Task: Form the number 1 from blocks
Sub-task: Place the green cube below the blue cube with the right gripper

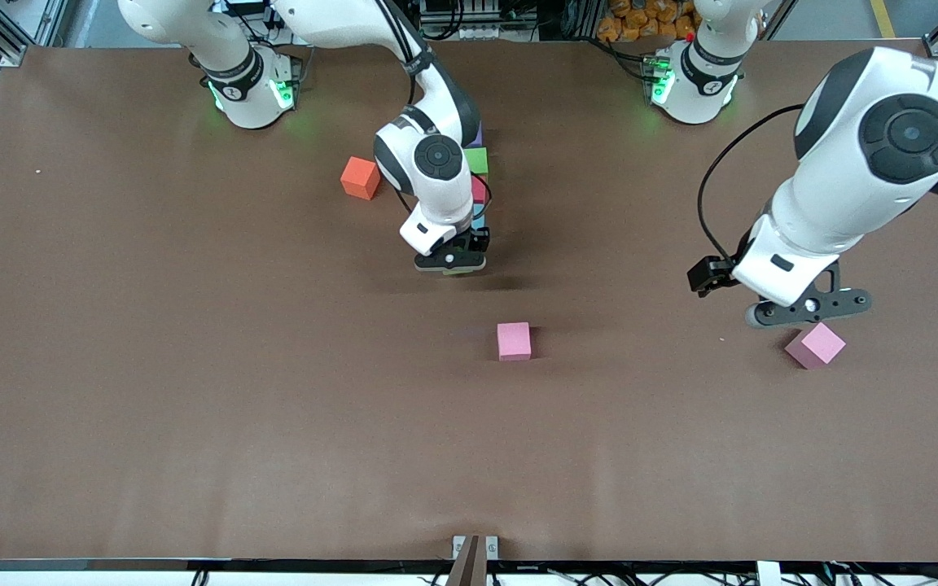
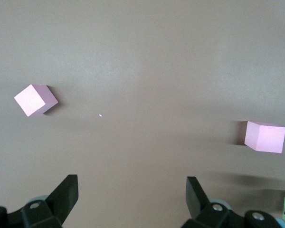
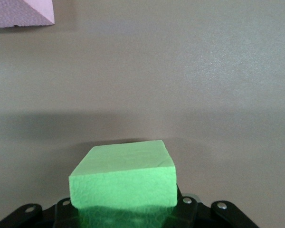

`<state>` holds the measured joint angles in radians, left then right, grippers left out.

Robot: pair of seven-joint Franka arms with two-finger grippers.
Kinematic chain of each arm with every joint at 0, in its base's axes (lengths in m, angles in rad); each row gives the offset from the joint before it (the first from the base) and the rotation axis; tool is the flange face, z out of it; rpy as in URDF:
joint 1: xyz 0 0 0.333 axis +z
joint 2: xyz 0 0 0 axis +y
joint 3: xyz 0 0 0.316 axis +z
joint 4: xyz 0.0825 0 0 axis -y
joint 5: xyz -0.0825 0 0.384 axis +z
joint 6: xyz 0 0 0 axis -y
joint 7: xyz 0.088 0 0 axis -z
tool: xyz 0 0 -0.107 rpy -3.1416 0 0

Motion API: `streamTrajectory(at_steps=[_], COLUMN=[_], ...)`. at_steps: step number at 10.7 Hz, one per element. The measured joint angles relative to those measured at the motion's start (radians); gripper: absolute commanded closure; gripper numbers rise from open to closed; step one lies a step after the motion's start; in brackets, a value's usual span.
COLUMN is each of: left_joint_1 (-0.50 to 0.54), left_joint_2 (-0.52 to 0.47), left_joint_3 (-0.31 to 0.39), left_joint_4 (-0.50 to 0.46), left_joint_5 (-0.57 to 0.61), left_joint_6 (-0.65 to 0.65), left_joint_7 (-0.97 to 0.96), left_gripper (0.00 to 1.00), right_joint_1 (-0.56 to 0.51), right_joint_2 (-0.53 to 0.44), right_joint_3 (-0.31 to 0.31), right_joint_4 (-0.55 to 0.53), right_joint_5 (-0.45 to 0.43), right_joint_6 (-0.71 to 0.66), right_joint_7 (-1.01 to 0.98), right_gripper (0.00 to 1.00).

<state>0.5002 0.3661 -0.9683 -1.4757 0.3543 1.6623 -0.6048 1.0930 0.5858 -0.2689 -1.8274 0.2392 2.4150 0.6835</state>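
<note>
A brown surface (image 1: 151,366) carries small plain matte cubes. Mid-surface, toward the robots' bases, a short line of blocks runs straight away from the front camera, mostly hidden by the right arm: a sliver of purple block (image 1: 478,135) farthest from the camera, then a green block (image 1: 477,159), then a red block (image 1: 479,190), then an edge of light blue block (image 1: 479,220) nearest the camera. The line's long axis points from the bases toward the front camera. The right hand (image 1: 451,262) sits at the camera-side end of that line, just past the light blue block, clamped on a second green block (image 3: 124,175), which fills the lower part of the right wrist view as a bright green cube with a faintly pebbled face, its top level. Whether this block touches the surface cannot be told. An orange cube (image 1: 360,177) lies beside the line, toward the right arm's end. A pink cube (image 1: 514,340) lies nearer the camera than the right hand. The left hand (image 1: 809,306) hovers with fingers (image 2: 66,194) spread apart, over the surface just beside a second pink cube (image 1: 815,345), which sits turned at an angle toward the left arm's end.
</note>
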Motion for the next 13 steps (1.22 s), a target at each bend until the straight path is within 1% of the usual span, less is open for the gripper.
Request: streamTrajectory(at_steps=[2,4,7,8,9,10,11,12,13], left_joint_1=[0.000,0.000,-0.008,-0.036,-0.088,-0.153,-0.218,-0.263,-0.289], left_joint_2=[-0.030,-0.069,-0.101,-0.115,-0.135,-0.158,-0.179,-0.195,-0.207], left_joint_3=[0.010,0.065,0.139,0.183,0.258,0.353,0.454,0.526,0.568], left_joint_4=[0.017,0.018,0.019,0.019,0.019,0.019,0.019,0.019,0.019], left_joint_5=[-0.012,-0.062,-0.102,-0.120,-0.147,-0.176,-0.206,-0.226,-0.234], left_joint_6=[-0.022,-0.040,-0.050,-0.053,-0.057,-0.059,-0.060,-0.062,-0.065], left_joint_7=[0.043,0.126,0.214,0.237,0.271,0.312,0.357,0.392,0.411], left_gripper=[0.00,0.00,0.00,0.00,0.00,0.00,0.00,0.00,0.00], right_joint_1=[0.002,0.012,0.029,0.037,0.049,0.057,0.062,0.064,0.065], right_joint_2=[0.012,0.033,0.048,0.048,0.048,0.048,0.048,0.048,0.048], right_joint_3=[0.003,0.007,0.009,0.009,0.010,0.010,0.010,0.010,0.009], right_joint_4=[-0.010,-0.014,-0.014,-0.014,-0.015,-0.015,-0.015,-0.015,-0.015], right_joint_5=[0.000,0.000,0.000,0.000,0.000,0.000,0.000,-0.001,-0.001], right_joint_6=[0.036,0.077,0.089,0.087,0.086,0.085,0.078,0.064,0.050], right_joint_7=[0.008,0.029,0.066,0.084,0.104,0.127,0.138,0.139,0.139], right_gripper=[1.00,1.00,1.00,0.84,0.25,0.00,0.00,0.00,0.00])
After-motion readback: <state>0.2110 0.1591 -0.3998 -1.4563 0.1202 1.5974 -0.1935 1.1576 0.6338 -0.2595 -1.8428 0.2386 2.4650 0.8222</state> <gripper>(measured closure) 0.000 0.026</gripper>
